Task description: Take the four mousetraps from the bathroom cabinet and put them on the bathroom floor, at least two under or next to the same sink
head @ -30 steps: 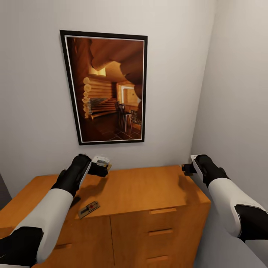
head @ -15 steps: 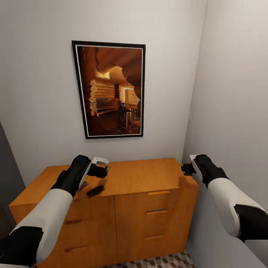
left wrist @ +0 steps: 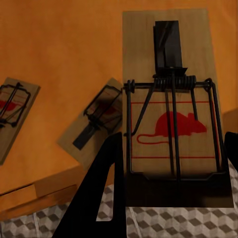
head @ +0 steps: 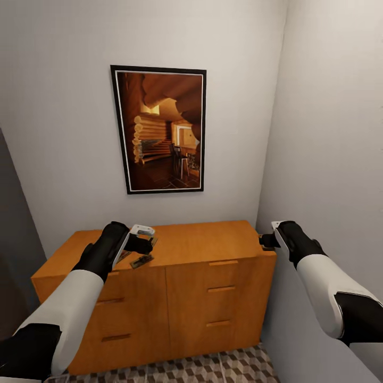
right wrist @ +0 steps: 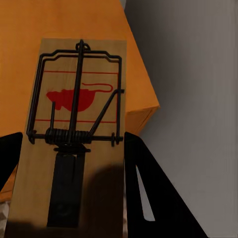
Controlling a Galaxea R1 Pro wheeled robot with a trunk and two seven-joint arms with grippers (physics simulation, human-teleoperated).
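Nearest, at lower left of the head view, the left gripper (head: 142, 240) is clamped on a mousetrap (left wrist: 171, 114); at right the right gripper (head: 264, 240) pinches another mousetrap (right wrist: 74, 134), both lifted for carrying. Beyond, two spare traps (left wrist: 94, 121) lie near the cabinet (head: 213, 282) top's front edge. Patterned bathroom floor (head: 223, 367) shows below; walls crowd the right side.

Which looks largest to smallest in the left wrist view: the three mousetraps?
1. The held mousetrap, largest by far, but it is nearest the camera, so the true size is unsure.
2. The middle mousetrap on the cabinet.
3. The edge mousetrap, partly cut off, so unsure.
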